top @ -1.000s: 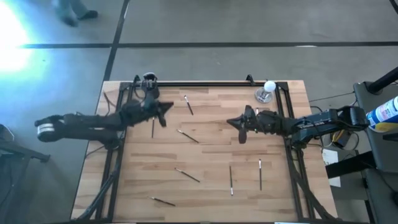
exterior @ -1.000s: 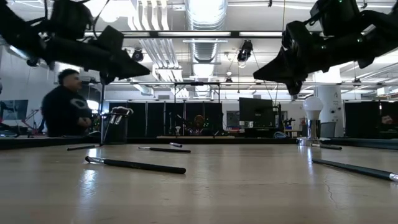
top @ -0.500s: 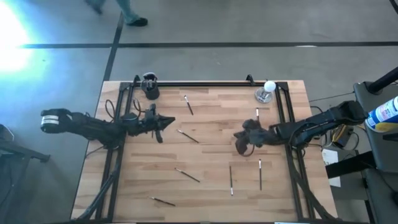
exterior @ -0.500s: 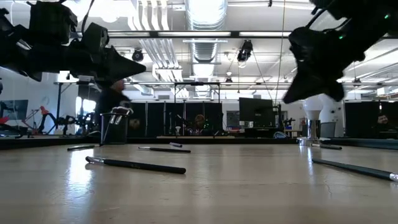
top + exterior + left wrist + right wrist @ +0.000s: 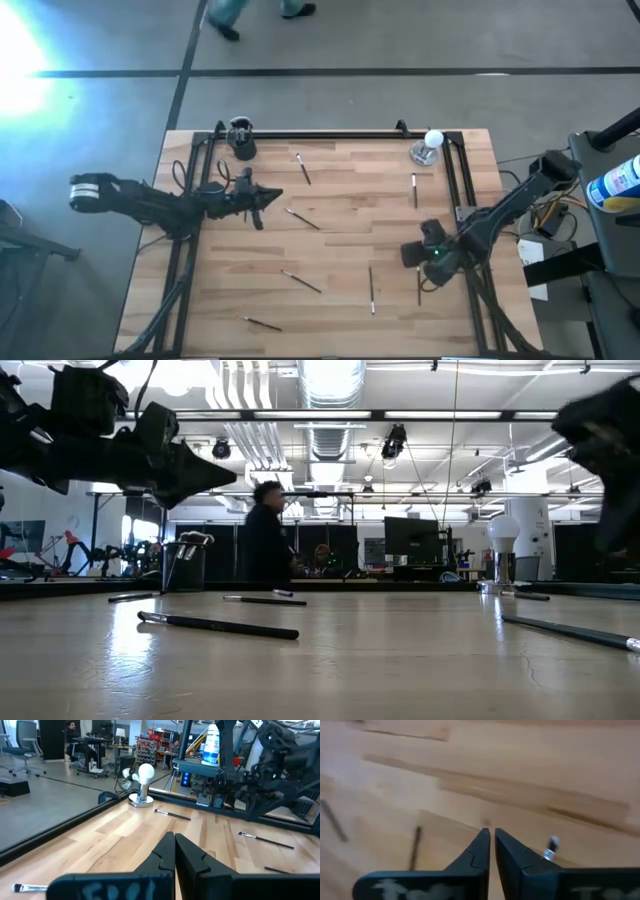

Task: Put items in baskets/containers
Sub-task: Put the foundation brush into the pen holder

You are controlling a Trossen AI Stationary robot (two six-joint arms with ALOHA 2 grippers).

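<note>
Left gripper (image 5: 275, 194): fingers closed, empty, above the light wooden table (image 5: 340, 300). Right gripper (image 5: 491, 837): fingers almost closed, empty, over a thin pale-tipped brush (image 5: 418, 284) at 4 o'clock.

Sticks scattered across the worktop (image 5: 330, 250), cup at its far left corner.

The cup (image 5: 241, 141) holds some sticks; a bulb-shaped object (image 5: 430, 147) stands near the far right corner. Loose sticks lie between: one (image 5: 302, 168) behind centre, one (image 5: 301, 281) before it, one (image 5: 262, 323) at the near edge. The left gripper (image 5: 268, 196) hangs left of centre, the right gripper (image 5: 410, 254) low at right.
</note>
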